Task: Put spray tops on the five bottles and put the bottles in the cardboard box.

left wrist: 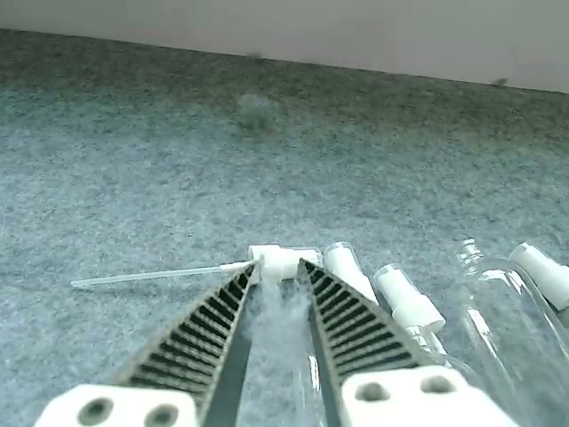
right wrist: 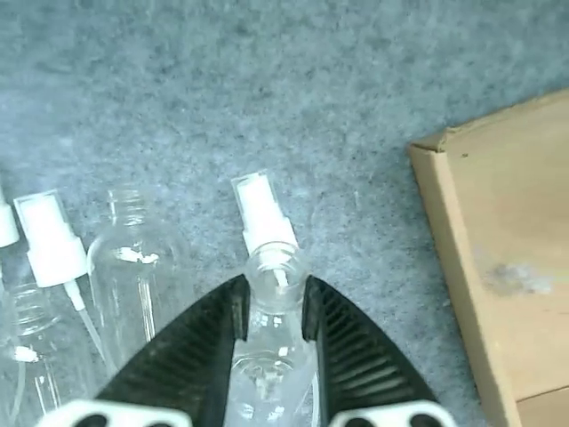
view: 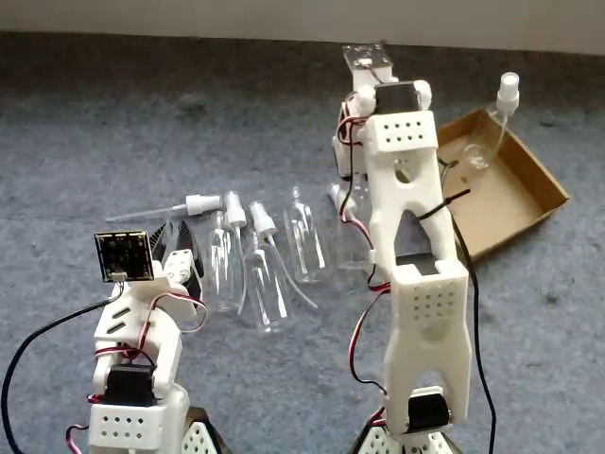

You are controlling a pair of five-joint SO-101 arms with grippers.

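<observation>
The right gripper (right wrist: 273, 289) is closed on the neck of an uncapped bottle, with a loose spray top lying by it. In the high view the cardboard box (view: 515, 199) sits at its two o'clock. Boxing must wait: the bottle still needs its spray top. The left gripper (left wrist: 278, 269), slightly open and empty, points at a loose spray top (left wrist: 289, 255).

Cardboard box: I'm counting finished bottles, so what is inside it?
One clear bottle with a white spray top rests inside the cardboard box. Its left corner is covered by the right arm, so nothing there can be told.
</observation>
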